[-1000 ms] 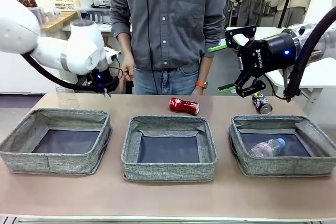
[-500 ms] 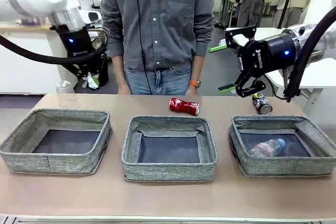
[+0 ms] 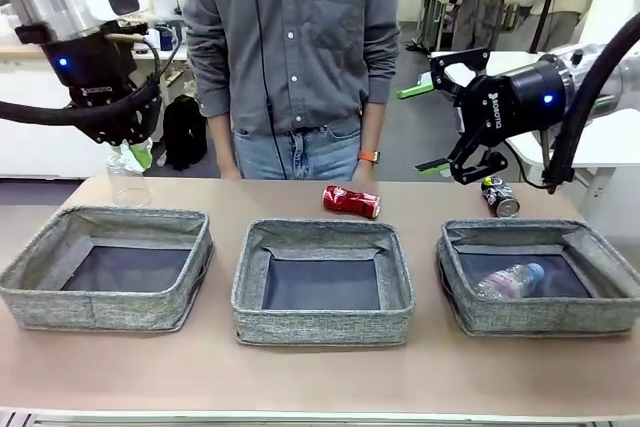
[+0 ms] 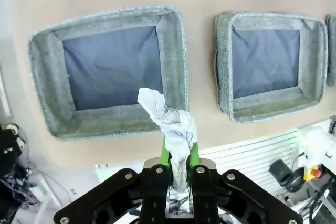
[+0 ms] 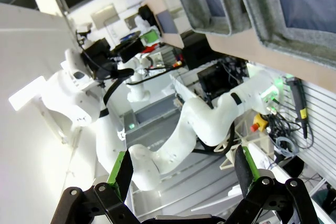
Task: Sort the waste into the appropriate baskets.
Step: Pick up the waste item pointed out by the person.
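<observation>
While the left hand (image 3: 126,150) hangs high above the left basket's near edge, its green pads pinch the crumpled white paper (image 4: 169,121), which sticks out past the fingertips. Seen from that wrist, the left basket (image 4: 173,61) lies below the paper. The right hand (image 3: 418,129) hovers in the air at two o'clock, its fingers spread wide apart. A clear bottle (image 3: 508,282) lies inside the right basket (image 3: 540,235). At twelve o'clock of the middle basket (image 3: 320,237) a red can (image 3: 351,201) lies on the tabletop. A dark can (image 3: 498,197) sits at twelve o'clock of the right basket. A clear cup (image 3: 127,179) stands well behind the left hand.
</observation>
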Robot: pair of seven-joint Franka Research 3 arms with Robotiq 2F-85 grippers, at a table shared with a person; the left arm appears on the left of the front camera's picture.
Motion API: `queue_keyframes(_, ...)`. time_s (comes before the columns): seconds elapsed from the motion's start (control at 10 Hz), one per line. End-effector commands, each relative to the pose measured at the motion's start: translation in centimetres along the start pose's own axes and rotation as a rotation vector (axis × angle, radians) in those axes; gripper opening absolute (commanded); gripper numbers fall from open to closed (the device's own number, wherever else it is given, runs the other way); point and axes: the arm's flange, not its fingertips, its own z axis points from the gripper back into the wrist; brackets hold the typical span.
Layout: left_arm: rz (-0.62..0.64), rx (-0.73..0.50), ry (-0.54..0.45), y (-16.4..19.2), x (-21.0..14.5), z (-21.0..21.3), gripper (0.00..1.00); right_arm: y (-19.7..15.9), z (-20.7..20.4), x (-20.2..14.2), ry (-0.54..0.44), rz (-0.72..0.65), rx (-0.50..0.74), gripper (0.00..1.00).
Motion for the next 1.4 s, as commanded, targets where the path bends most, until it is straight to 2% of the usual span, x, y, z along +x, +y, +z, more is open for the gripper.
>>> queue_keyframes(0.0,0.025,-0.008,0.044,-0.4,2.5,-0.4,0.0,0.4,0.1,-0.1,0.003,-0.018,-0.016,1.0)
queue_keyframes(0.1,0.025,-0.008,0.044,-0.4,2.5,-0.4,0.0,0.4,0.1,-0.1,0.003,-0.018,-0.016,1.0)
queue_keyframes(0.2,0.005,-0.001,0.019,0.1,1.1,-0.7,0.1,0.4,0.1,-0.1,0.003,-0.018,-0.016,1.0)
queue_keyframes(0.3,0.12,-0.029,0.012,-2.4,2.3,0.8,0.1,0.4,0.1,-0.1,0.003,-0.018,-0.016,1.0)
queue_keyframes(0.4,0.061,-0.155,-0.026,-7.1,2.7,4.7,0.1,0.0,0.0,0.1,0.001,-0.002,0.0,1.0)
queue_keyframes(0.5,0.005,-0.19,0.002,-11.0,2.5,7.9,0.1,0.9,2.5,-1.7,-0.041,0.054,-0.015,1.0)
queue_keyframes(0.6,-0.064,-0.199,-0.013,-14.2,1.9,10.0,0.1,0.3,4.7,-2.5,-0.08,0.097,-0.022,1.0)
queue_keyframes(0.7,-0.148,-0.22,0.027,-17.5,1.1,11.0,0.1,-1.6,7.7,-2.8,-0.105,0.131,0.018,1.0)
queue_keyframes(0.8,-0.172,-0.216,0.061,-20.1,0.5,11.6,0.1,-3.3,10.3,-2.8,-0.14,0.156,0.048,1.0)
queue_keyframes(0.9,-0.12,-0.215,0.09,-22.8,0.4,12.1,0.1,-4.7,12.5,-2.9,-0.162,0.191,0.1,1.0)
queue_keyframes(1.1,-0.094,-0.156,0.139,-27.4,0.3,12.6,0.1,-6.8,14.0,-1.9,-0.165,0.228,0.159,1.0)
queue_keyframes(1.2,-0.098,-0.101,0.103,-28.5,0.0,13.5,0.1,-4.4,13.4,-3.4,-0.182,0.165,0.103,1.0)
queue_keyframes(1.3,-0.098,-0.077,0.076,-28.9,0.0,14.0,0.1,-4.4,13.4,-3.4,-0.182,0.165,0.103,1.0)
